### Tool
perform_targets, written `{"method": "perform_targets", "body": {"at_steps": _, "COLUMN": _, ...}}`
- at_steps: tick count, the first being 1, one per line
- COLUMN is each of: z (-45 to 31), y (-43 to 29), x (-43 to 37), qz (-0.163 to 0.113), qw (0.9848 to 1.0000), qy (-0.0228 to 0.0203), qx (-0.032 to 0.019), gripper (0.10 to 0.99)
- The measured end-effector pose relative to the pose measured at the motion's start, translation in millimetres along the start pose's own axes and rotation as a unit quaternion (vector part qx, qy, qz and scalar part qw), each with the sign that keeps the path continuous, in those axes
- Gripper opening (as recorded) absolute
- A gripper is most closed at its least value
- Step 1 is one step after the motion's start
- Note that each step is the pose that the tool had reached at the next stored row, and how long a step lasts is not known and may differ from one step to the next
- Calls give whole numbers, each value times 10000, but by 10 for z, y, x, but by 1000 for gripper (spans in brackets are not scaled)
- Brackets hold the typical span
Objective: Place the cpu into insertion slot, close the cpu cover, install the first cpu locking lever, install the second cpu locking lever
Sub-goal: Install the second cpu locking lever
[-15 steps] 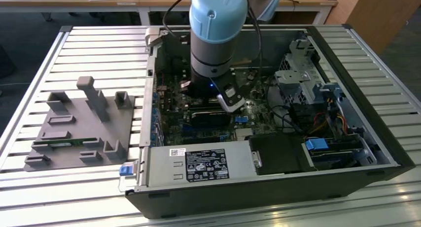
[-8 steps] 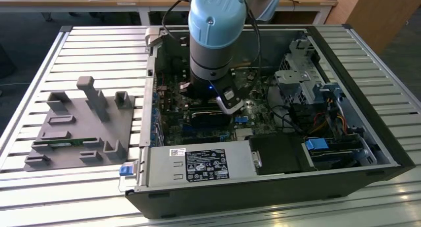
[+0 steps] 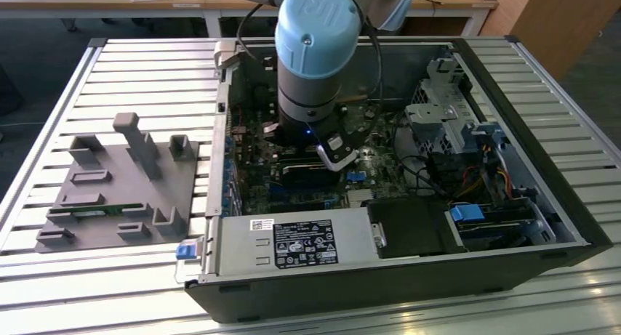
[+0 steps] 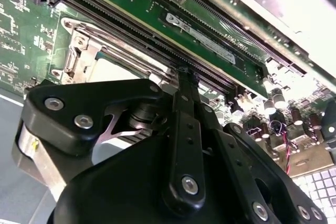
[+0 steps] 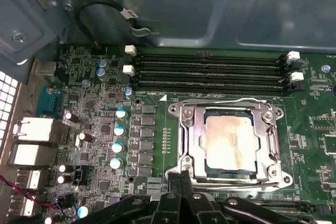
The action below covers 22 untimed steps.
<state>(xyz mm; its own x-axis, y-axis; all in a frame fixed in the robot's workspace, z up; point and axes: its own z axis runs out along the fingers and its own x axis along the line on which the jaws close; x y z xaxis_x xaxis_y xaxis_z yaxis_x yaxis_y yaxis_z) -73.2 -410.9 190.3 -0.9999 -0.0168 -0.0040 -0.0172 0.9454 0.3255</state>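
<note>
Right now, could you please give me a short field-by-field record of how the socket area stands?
cpu: seated in the insertion slot, silvery top showing
cpu cover: frame lies flat around the chip
gripper: black fingertips at the socket's edge, near one locking lever
memory slots: long black rows beside the socket
enclosure: open computer case on a slatted table

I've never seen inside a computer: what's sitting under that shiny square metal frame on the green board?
Through the cpu cover cut-out shows the cpu, its silvery top seated in the insertion slot. The frame hides the chip's edges and the socket beneath.
</note>
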Motion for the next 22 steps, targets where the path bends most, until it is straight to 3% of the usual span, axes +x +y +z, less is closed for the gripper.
{"method": "perform_targets", "body": {"at_steps": 8, "z": 25, "y": -1, "x": 25, "qz": 0, "qw": 10000, "qy": -2, "qx": -89, "gripper": 106}}
{"method": "perform_targets", "body": {"at_steps": 22, "z": 55, "y": 46, "x": 59, "qz": -1, "qw": 10000, "qy": -2, "qx": -92, "gripper": 106}}
